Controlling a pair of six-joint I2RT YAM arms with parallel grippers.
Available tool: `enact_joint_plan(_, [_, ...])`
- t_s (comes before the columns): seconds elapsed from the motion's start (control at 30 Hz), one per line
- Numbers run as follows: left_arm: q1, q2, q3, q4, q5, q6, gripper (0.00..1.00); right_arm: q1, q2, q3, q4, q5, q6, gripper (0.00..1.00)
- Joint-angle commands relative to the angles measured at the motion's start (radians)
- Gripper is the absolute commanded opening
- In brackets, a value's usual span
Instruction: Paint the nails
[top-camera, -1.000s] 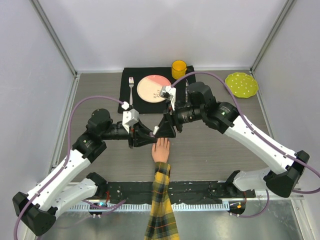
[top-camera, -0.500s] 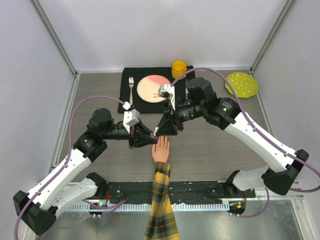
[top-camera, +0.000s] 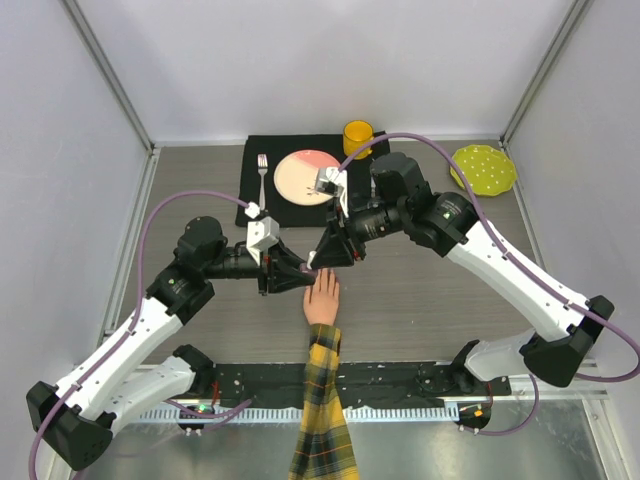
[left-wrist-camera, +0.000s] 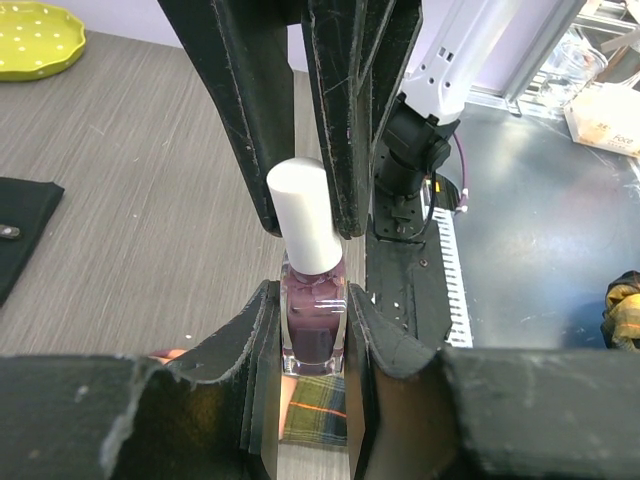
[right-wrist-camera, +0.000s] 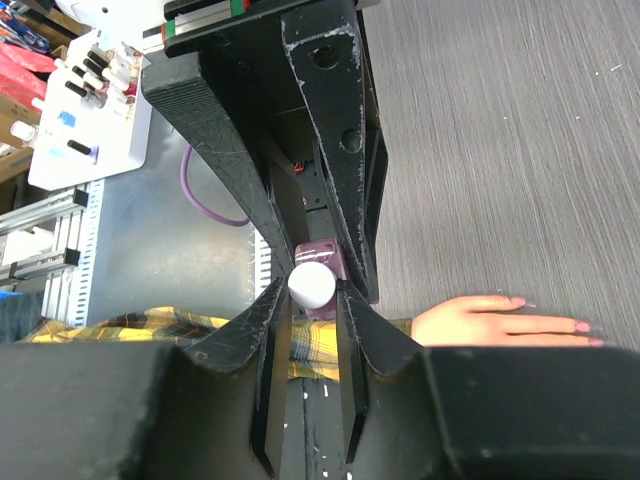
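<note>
Both arms are angled inward; the left gripper is clamped on the bottle, the right gripper on its cap.

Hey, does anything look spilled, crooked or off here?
Nothing stands out. The left tool grips the purple polish bottle, the right tool pinches its white cap, and no spilled polish shows on the table or mannequin hand.

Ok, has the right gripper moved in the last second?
Yes, slightly. The right gripper has shifted only a little; its jaws stay by the pale mannequin hand.
</note>
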Motion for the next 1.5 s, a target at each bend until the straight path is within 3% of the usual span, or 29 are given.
enact_joint_plan(0.0, [0.009, -0.008, 0.006, 0.034, -0.019, -0.001, 0.00, 0.003, 0.002, 0.050, 0.023, -0.018, 0.001, 0.28])
enact_joint_plan(0.1, [0.009, -0.006, 0.007, 0.032, -0.027, -0.002, 0.00, 0.010, 0.007, 0.052, 0.023, -0.016, 0.004, 0.28])
enact_joint_plan(0.3, [0.012, -0.009, 0.009, 0.035, -0.094, -0.013, 0.00, 0.030, 0.010, 0.047, 0.026, -0.006, 0.009, 0.15])
enact_joint_plan(0.4, [0.015, -0.020, 0.015, 0.041, -0.238, -0.028, 0.00, 0.049, 0.001, 0.029, 0.036, 0.030, 0.012, 0.01])
enact_joint_plan(0.57, [0.015, -0.041, 0.040, 0.040, -0.491, -0.024, 0.00, 0.095, -0.034, -0.038, 0.150, 0.155, 0.083, 0.01])
enact_joint_plan(0.7, [0.015, -0.072, 0.035, 0.063, -0.669, -0.033, 0.00, 0.185, -0.065, -0.126, 0.304, 0.394, 0.194, 0.01])
enact_joint_plan(0.73, [0.013, -0.078, 0.029, 0.096, -0.690, -0.034, 0.00, 0.260, -0.067, -0.138, 0.362, 0.577, 0.228, 0.01])
enact_joint_plan(0.8, [0.015, -0.087, 0.011, 0.139, -0.737, -0.036, 0.00, 0.349, -0.064, -0.158, 0.408, 0.799, 0.321, 0.01])
enact_joint_plan(0.83, [0.013, -0.086, 0.006, 0.147, -0.742, -0.034, 0.00, 0.403, -0.051, -0.158, 0.424, 1.070, 0.359, 0.01])
enact_joint_plan(0.9, [0.013, -0.087, -0.006, 0.156, -0.750, -0.027, 0.00, 0.492, -0.039, -0.181, 0.436, 1.232, 0.503, 0.01])
enact_joint_plan(0.97, [0.015, -0.093, -0.031, 0.176, -0.748, -0.030, 0.00, 0.517, -0.027, -0.207, 0.476, 1.316, 0.551, 0.01])
enact_joint_plan(1.17, [0.013, -0.109, -0.071, 0.195, -0.667, -0.033, 0.00, 0.517, 0.039, -0.123, 0.395, 1.326, 0.556, 0.01])
enact_joint_plan(1.27, [0.015, -0.110, -0.080, 0.195, -0.627, -0.030, 0.00, 0.517, 0.041, -0.100, 0.370, 1.324, 0.542, 0.11])
enact_joint_plan(1.37, [0.015, -0.104, -0.072, 0.173, -0.596, -0.021, 0.00, 0.515, 0.022, -0.105, 0.361, 1.326, 0.530, 0.39])
enact_joint_plan(1.47, [0.015, -0.101, -0.066, 0.138, -0.581, -0.008, 0.00, 0.515, -0.005, -0.109, 0.336, 1.343, 0.493, 0.47])
